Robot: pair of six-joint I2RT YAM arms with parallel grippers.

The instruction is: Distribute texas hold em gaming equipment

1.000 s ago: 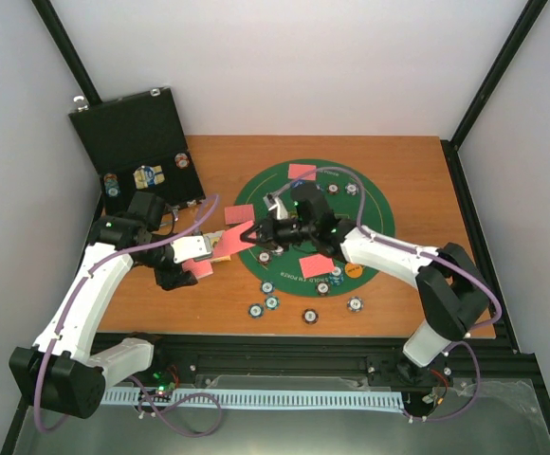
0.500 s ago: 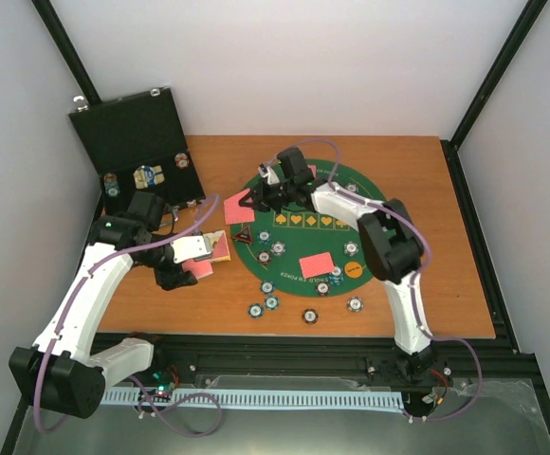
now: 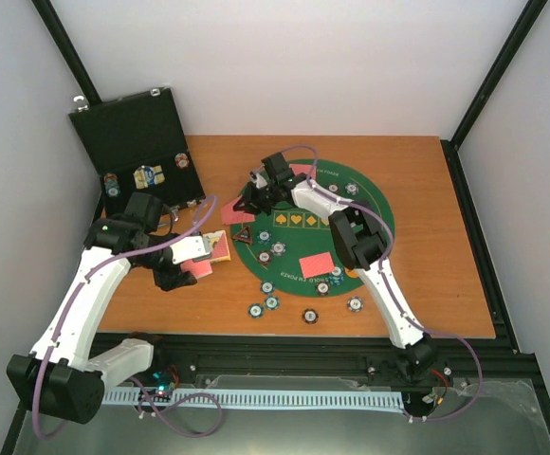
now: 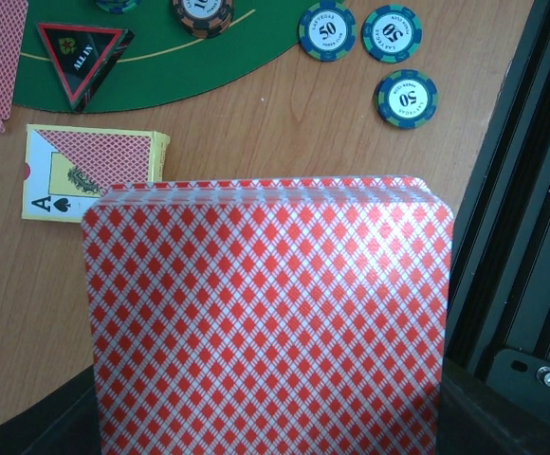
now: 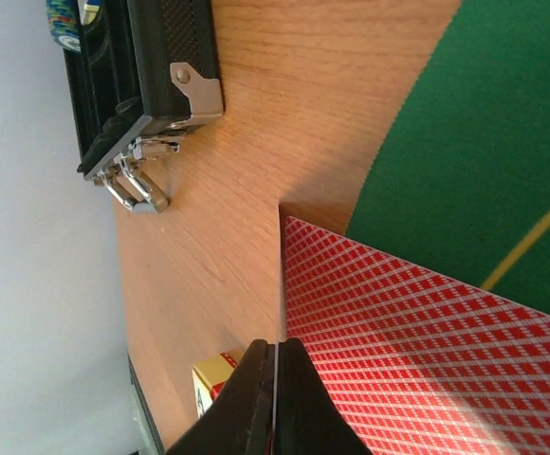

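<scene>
Beside chips (image 4: 327, 30) marked 50, left tool (image 3: 195, 260) grips deck (image 4: 270, 322), right tool (image 5: 273, 398) pinches card (image 5: 427, 332).

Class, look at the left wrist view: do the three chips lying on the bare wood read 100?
No, each of the three chips on the wooden table is printed with 50.

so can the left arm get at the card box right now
Reach, likely yes: the box lies just ahead of the left gripper with nothing between. Grabbing it, probably not, since that gripper is shut on the deck.
</scene>
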